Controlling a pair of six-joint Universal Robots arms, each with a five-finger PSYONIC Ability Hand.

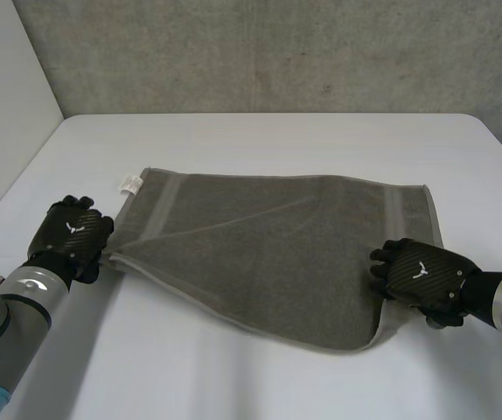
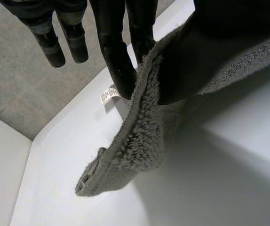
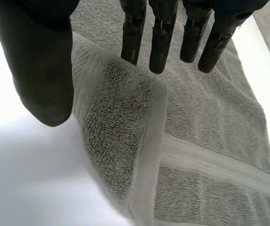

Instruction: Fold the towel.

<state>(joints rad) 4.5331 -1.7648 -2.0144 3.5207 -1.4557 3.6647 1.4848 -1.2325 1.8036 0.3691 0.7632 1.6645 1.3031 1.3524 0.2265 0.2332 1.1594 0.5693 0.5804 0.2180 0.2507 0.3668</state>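
Observation:
A grey towel (image 1: pixel 277 254) lies on the white table (image 1: pixel 260 140), with its near edge folded over and running slantwise. My left hand (image 1: pixel 72 234) is at the towel's near left corner. In the left wrist view its thumb and a finger (image 2: pixel 116 61) pinch the towel's edge (image 2: pixel 139 141), which is lifted off the table. My right hand (image 1: pixel 421 278) rests at the towel's near right corner. In the right wrist view its fingers (image 3: pixel 161 37) are straight above the turned-over corner (image 3: pixel 121 122), with the thumb set apart beside it and not gripping the cloth.
A white label (image 1: pixel 130 185) sticks out at the towel's far left corner and also shows past my fingers (image 2: pixel 107 96). A concrete wall stands behind the table and a white panel to its left. Bare table lies beyond and in front of the towel.

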